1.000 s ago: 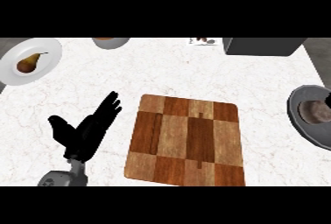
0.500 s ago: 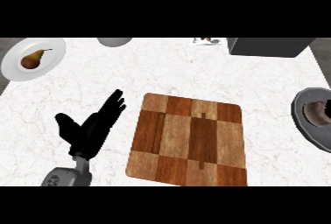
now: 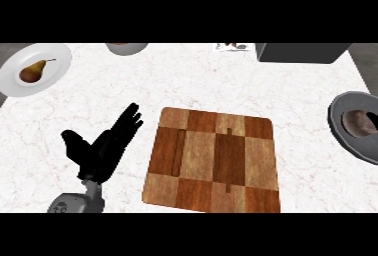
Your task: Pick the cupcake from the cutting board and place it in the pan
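Observation:
The wooden cutting board lies in the middle of the white counter with nothing on its top. At the right edge sits the grey pan, and a brownish cupcake rests inside it. My left hand stays open just left of the board, fingers straight and pointing up and to the right, holding nothing. A bit of my right hand shows at the right edge, by the cupcake.
A white plate with a pear on it sits at the far left corner. A grey bowl stands at the far edge, a dark grey box at the far right, and a small item lies beside it.
The whole scene has slid slightly left in the view. The left hand keeps its open pose beside the board.

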